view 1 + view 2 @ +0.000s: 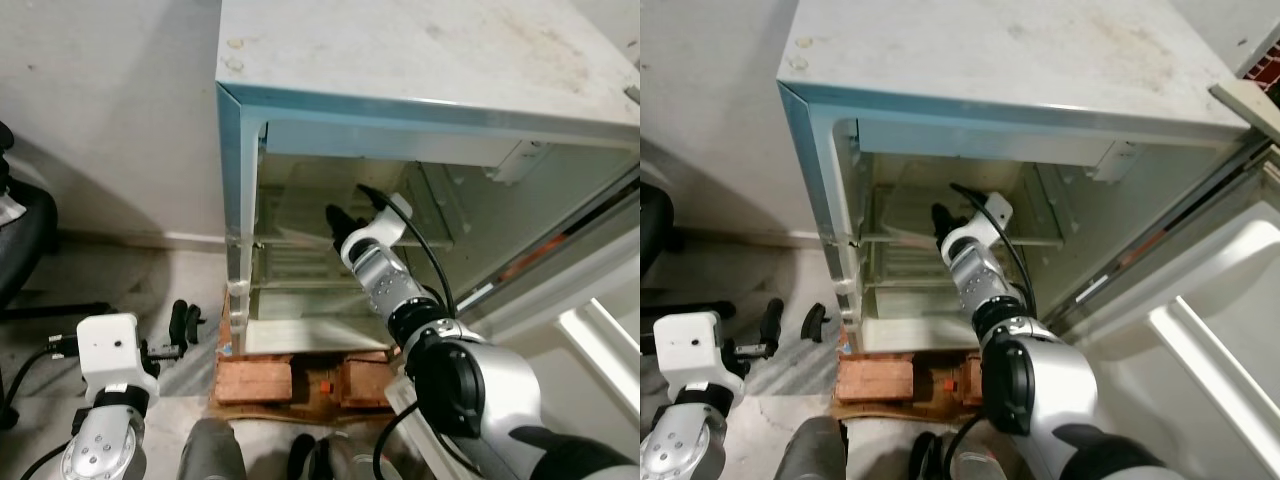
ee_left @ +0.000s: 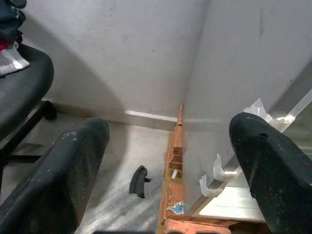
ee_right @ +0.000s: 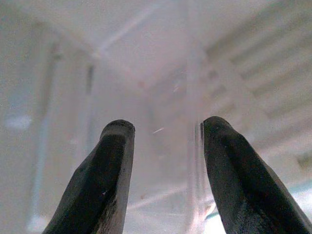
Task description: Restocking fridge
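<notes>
1. Small white fridge with pale blue door frame (image 1: 240,180) stands against a plain wall, door swung wide to the robot's right; white inner door panel (image 1: 1230,330) shows at that side. Open this far, the cabinet lets an arm reach straight in.
2. Fridge sits raised on reddish bricks over a wooden board (image 1: 255,380), presumably to keep it off the grey marbled floor (image 1: 130,290).
3. Right hand (image 1: 338,222) is extended inside the cabinet at the level of the upper clear shelf (image 1: 902,236). In the right wrist view its two black fingers (image 3: 109,180) stand spread apart with the edge of a clear plastic bin between them. Nothing is pinched.
4. Left hand (image 1: 184,322) hangs low beside the fridge's left outer wall, fingers spread and holding nothing; it looks idle, kept clear of the opening.
5. A clear plastic bin stands on the upper shelf. No item to be stocked can be made out in either hand or on the floor, so I cannot tell where the stock is.
6. Black office chair (image 2: 19,83) stands at far left, well apart from the fridge.
7. Judgement: the right arm is either checking the shelf or has no load to place.
</notes>
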Motion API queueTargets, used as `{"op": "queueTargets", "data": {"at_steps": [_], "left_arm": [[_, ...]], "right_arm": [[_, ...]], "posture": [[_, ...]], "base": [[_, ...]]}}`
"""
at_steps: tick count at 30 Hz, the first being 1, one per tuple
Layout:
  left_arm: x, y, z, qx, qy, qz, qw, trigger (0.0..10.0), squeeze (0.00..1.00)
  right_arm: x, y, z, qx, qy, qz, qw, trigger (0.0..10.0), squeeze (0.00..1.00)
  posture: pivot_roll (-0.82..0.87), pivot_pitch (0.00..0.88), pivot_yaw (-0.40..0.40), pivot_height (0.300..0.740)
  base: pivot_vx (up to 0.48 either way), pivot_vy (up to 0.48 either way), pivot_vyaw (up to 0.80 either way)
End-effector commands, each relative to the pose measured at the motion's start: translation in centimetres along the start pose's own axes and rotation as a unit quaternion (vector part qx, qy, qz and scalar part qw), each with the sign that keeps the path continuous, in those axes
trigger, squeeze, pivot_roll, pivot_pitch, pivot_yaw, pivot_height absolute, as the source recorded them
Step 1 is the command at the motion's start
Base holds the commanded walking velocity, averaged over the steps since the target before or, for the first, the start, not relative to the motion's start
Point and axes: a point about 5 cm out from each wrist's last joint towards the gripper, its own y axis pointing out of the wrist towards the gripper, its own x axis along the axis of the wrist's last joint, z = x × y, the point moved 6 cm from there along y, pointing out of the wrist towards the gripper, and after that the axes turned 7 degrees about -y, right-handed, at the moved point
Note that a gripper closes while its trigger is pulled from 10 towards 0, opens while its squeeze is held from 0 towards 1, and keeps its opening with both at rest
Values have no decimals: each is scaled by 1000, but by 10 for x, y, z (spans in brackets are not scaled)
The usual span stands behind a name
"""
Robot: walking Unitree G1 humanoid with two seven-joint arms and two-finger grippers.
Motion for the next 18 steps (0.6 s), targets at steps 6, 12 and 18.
{"op": "queueTargets", "data": {"at_steps": [6,12,18], "left_arm": [[-2,6,-3,-3,2,-3,1000,10000,0],[-1,12,-5,-10,5,-7,1000,10000,0],[1,20,-6,-17,9,-13,1000,10000,0]], "right_arm": [[22,4,41,57,-126,-49,989,10000,1000],[35,2,6,20,-171,-55,984,10000,910],[41,-4,-10,17,-254,-73,964,10000,0]], "posture": [[404,111,-197,740],[387,94,-187,740],[365,69,-172,740]], "base": [[0,0,0],[0,0,0],[0,0,0]]}}
